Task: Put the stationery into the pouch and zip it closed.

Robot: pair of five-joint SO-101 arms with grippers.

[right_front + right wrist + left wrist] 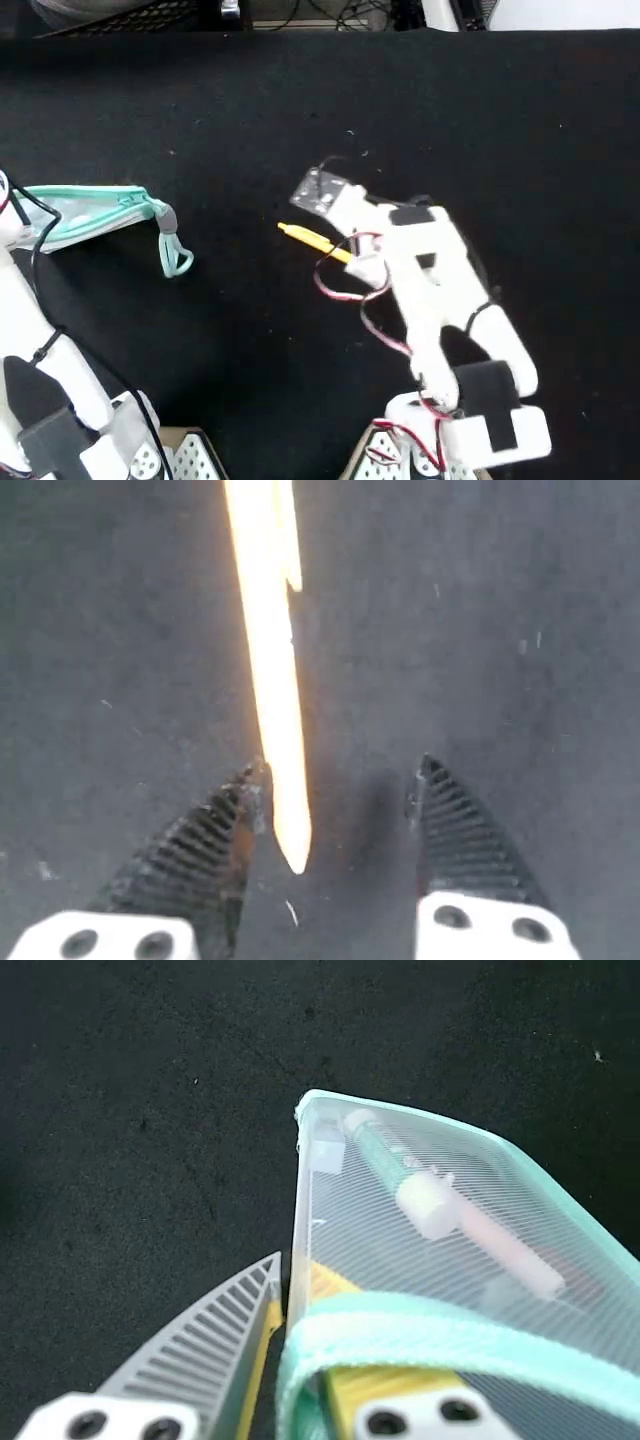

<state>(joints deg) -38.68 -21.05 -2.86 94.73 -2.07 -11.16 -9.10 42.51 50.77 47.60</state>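
left fingers (215,1340) pinch pouch (450,1260), right fingers (470,840) open

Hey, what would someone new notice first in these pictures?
The bright yellow pen lies in the middle of the black table, between the open jaws of the right tool. At the left edge, the left tool grips a clear, teal-trimmed pouch that already holds some stationery.
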